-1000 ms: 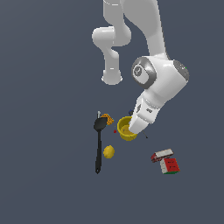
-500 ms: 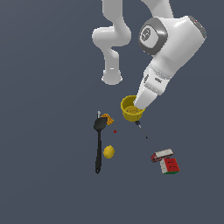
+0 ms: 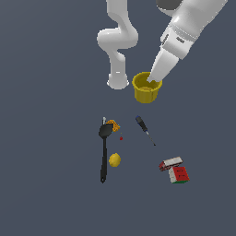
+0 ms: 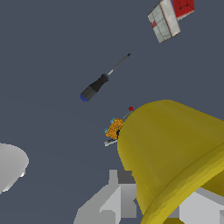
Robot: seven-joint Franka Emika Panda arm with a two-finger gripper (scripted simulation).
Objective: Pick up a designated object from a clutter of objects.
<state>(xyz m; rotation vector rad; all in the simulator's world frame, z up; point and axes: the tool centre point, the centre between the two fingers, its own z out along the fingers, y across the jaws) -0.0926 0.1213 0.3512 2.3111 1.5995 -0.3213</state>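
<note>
The yellow cup [image 3: 146,87] hangs well above the floor, held at its rim by my gripper [image 3: 152,83], which is shut on it. In the wrist view the yellow cup [image 4: 175,153] fills the near corner, with a grey finger [image 4: 118,199] beside its wall. Below lies the rest of the clutter: a black spatula [image 3: 103,152], a yellow lemon [image 3: 115,160], a dark screwdriver [image 3: 144,129], a small orange piece [image 3: 114,125], and a red-white box with a coloured cube [image 3: 175,171].
The arm's white base [image 3: 117,82] stands just to the exterior view's left of the lifted cup. A tiny red bit [image 3: 121,138] lies beside the spatula's head. The screwdriver [image 4: 100,83] and orange piece [image 4: 114,128] show far below in the wrist view.
The cup has risen from the floor among the clutter to well above it, carried up by my gripper. The items on the floor have stayed where they were.
</note>
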